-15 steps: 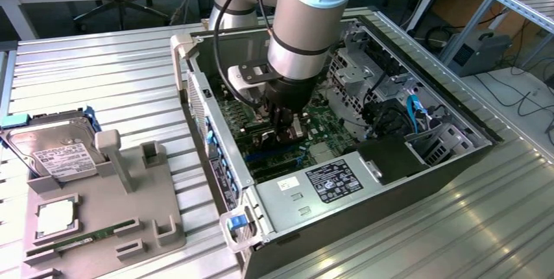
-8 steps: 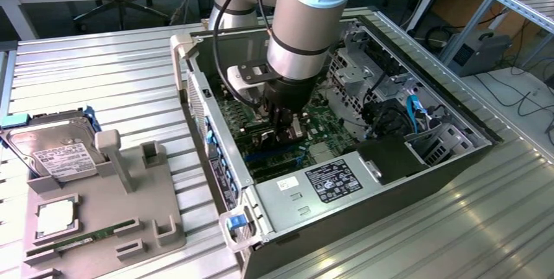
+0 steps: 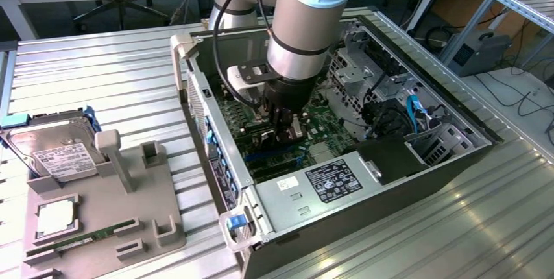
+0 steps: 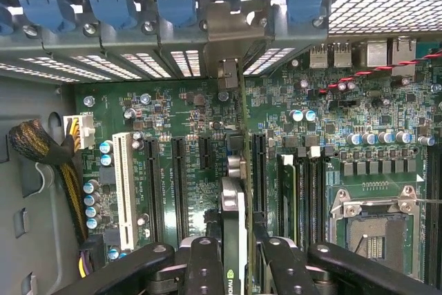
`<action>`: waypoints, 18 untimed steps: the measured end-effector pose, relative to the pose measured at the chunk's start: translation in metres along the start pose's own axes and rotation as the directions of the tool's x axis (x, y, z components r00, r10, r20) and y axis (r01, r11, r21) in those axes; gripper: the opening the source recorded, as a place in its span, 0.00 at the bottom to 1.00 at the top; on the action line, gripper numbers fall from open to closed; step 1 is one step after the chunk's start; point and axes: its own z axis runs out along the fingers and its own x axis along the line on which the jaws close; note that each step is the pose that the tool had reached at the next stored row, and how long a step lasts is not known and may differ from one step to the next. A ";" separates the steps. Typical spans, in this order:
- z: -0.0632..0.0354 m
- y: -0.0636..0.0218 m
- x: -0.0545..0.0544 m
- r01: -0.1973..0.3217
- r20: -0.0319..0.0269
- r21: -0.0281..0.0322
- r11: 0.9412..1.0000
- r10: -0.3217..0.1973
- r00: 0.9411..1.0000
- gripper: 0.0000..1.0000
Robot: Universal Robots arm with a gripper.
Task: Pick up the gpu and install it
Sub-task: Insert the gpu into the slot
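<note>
In the exterior view, your arm (image 3: 303, 26) reaches down into the open computer case (image 3: 450, 156), which lies on the ribbed worktop (image 3: 95, 65). The tool (image 3: 284, 133) hangs low over the green motherboard (image 3: 246, 113). At the exterior view's left, a hard drive (image 3: 56, 150) and a RAM stick (image 3: 82, 237) sit in the grey holder (image 3: 152, 211).

In the wrist view, your tool (image 4: 238, 264) pinches the gpu (image 4: 233, 212) edge-on between its black fingers (image 4: 204, 267). The card stands upright over the board, running along the expansion slots toward the slotted rear wall (image 4: 103, 67). You cannot tell whether it is seated.
</note>
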 end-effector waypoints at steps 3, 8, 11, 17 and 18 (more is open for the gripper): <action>0.0000 0.0000 0.000 0.000 0.000 0.000 1.000 0.000 1.000 0.27; 0.0013 0.0000 0.000 0.000 0.000 0.000 1.000 0.000 1.000 0.27; 0.0014 0.0000 0.000 0.000 0.000 0.000 1.000 0.000 1.000 0.27; 0.0013 0.0000 0.000 0.000 0.000 0.000 1.000 0.000 1.000 0.27; 0.0013 0.0000 0.000 0.000 0.000 0.000 1.000 0.000 1.000 0.27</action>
